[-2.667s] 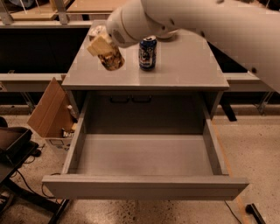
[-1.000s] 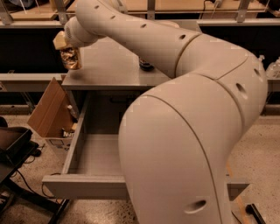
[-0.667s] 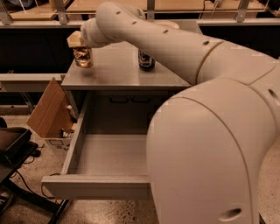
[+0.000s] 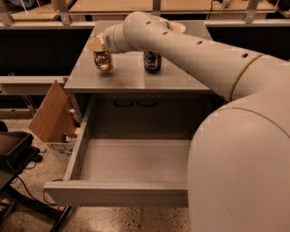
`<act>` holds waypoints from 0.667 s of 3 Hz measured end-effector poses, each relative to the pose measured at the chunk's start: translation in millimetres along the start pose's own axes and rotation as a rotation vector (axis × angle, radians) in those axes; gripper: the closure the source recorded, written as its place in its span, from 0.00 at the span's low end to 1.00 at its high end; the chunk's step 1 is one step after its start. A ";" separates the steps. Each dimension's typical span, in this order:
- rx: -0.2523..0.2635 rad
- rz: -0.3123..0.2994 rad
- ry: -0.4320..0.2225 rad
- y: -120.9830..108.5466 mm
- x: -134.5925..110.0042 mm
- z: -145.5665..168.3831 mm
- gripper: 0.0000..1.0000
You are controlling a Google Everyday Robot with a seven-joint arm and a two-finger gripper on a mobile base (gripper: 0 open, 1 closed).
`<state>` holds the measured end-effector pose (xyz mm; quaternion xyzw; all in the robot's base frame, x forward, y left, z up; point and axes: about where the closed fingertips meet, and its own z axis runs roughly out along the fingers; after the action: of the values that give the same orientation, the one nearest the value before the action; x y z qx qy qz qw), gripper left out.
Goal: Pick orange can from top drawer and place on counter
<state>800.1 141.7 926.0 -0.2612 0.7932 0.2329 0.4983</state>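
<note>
The orange can (image 4: 103, 61) stands upright at the left part of the grey counter (image 4: 131, 78), its base at or just above the surface. My gripper (image 4: 100, 48) comes in from the right and is shut on the can's top. The top drawer (image 4: 127, 159) is pulled out below the counter, and the part of its floor that shows holds nothing. My arm (image 4: 235, 154) hides the drawer's right side.
A dark blue can (image 4: 152, 61) stands on the counter to the right of the orange can. An open cardboard box (image 4: 52, 115) leans left of the cabinet. A black object (image 4: 13, 149) sits at the lower left. Pale wooden tabletops (image 4: 113, 5) lie behind.
My gripper has carried the orange can from the counter's left edge rightward and down over the counter's left part. The arm has swung right, uncovering more of the drawer.
</note>
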 end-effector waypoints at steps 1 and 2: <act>0.000 0.000 0.000 0.1 0.1 0.1 1.00; -0.005 -0.013 -0.009 16.4 22.0 -1.6 0.97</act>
<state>780.4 149.0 908.4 -0.2662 0.7887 0.2328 0.5029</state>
